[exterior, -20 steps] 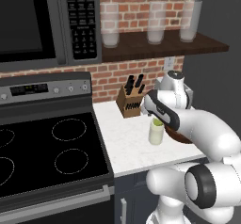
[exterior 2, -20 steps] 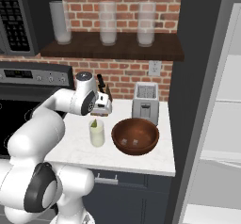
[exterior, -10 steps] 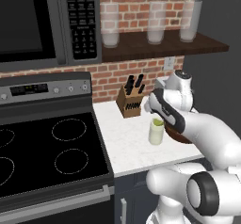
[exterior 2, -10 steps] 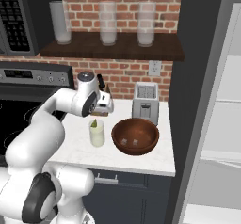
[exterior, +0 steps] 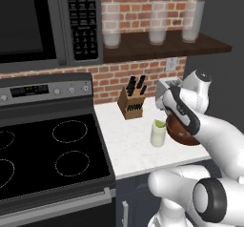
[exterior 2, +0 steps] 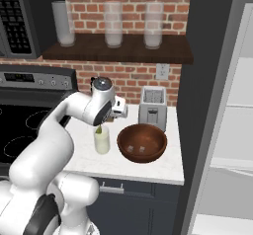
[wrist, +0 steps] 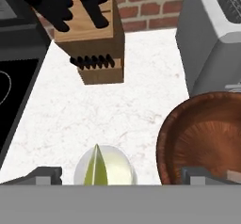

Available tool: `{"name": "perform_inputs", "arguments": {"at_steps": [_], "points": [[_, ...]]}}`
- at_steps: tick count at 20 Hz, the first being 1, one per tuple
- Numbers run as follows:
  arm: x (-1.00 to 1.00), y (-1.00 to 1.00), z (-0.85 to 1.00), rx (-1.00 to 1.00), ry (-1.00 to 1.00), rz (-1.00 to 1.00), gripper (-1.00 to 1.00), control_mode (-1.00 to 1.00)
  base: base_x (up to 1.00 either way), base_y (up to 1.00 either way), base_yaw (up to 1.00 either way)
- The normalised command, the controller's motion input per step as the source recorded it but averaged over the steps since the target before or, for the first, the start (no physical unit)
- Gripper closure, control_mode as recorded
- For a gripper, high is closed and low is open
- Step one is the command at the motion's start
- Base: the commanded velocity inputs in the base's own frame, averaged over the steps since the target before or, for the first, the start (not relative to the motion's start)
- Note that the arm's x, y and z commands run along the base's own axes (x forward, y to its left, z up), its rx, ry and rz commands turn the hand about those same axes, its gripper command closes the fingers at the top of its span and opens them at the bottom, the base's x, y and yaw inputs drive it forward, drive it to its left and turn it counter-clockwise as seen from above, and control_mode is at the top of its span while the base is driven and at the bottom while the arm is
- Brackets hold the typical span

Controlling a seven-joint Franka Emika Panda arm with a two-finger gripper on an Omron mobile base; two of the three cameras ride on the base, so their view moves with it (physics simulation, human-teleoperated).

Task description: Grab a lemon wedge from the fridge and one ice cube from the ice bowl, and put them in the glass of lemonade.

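Item count:
- Glass of lemonade [exterior 2: 102,139]: one.
- Lemon wedge [wrist: 95,167]: one, in that glass.
- Ice bowl [exterior 2: 142,143]: one.
- Ice cubes [exterior 2: 142,149] in the bowl: two visible.
- Frosted glasses [exterior 2: 112,24] on the shelf [exterior 2: 118,49]: three.
- Toaster [exterior 2: 152,108]: one.
- Knife block [exterior: 131,102]: one.
- Stove [exterior: 47,149] burner rings: four.

You're facing a brick wall [exterior: 143,73] over a white counter [exterior: 128,140]. A stove [exterior: 47,154] is sitting left, under a microwave [exterior: 43,21].
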Motion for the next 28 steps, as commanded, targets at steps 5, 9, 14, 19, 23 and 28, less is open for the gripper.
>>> {"name": "perform_inputs", "arguments": {"at_steps": [5, 9, 14, 19, 23, 28], "points": [[-0.02, -0.51, 0.0, 0.01, 0.0, -0.01, -1.0, -1.0, 0.0, 0.0, 0.0], [-0.13, -0.39, 0.0, 0.0, 0.0, -0.04, -1.0, -1.0, 0.0, 0.0, 0.0], [-0.13, -0.39, 0.0, 0.0, 0.0, -0.04, -1.0, -1.0, 0.0, 0.0, 0.0], [-0.03, -0.43, 0.0, 0.0, 0.01, -0.02, -1.0, -1.0, 0.0, 0.0, 0.0], [0.0, -0.39, 0.0, 0.0, 0.04, 0.0, -1.0, -1.0, 0.0, 0.0, 0.0], [0.0, -0.41, -0.03, 0.0, 0.08, 0.0, -1.0, -1.0, 0.0, 0.0, 0.0]]}}
